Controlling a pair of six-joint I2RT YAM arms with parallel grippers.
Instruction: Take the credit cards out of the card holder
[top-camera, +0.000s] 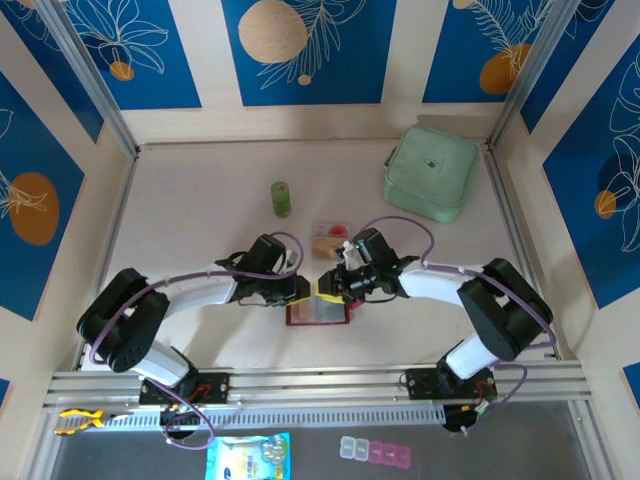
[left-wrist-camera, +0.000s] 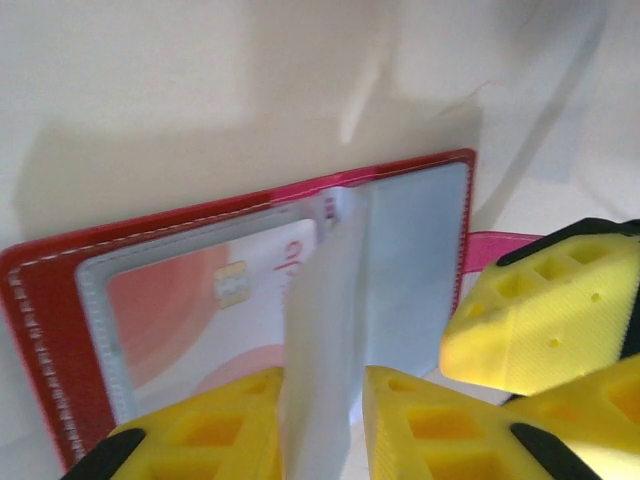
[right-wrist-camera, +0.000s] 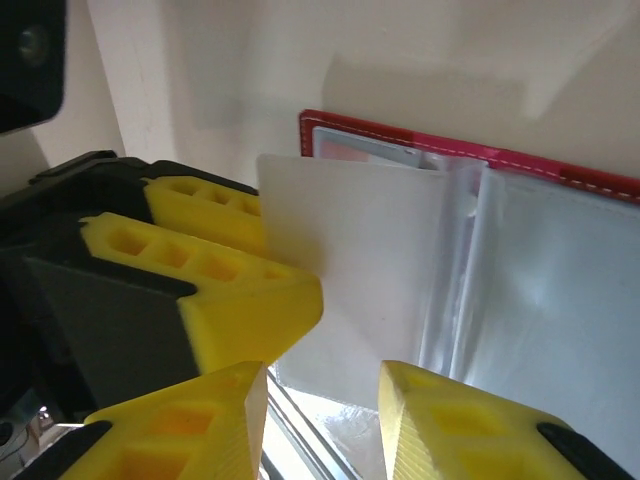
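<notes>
The red card holder lies open on the table between both arms. In the left wrist view its red border frames a greyish pocket with a pink and white credit card inside. My left gripper is part open around a pale inner leaf of the holder, which stands upright. From the right wrist the same leaf is between the parted left fingers. My right gripper is open just before the leaf's lower edge, touching nothing. Seen from above, the two grippers meet tip to tip.
A small clear plastic box with orange and red pieces inside sits just behind the grippers. A green bottle stands further back on the left. A mint-green pouch lies at the back right. Metal rails run along the near edge.
</notes>
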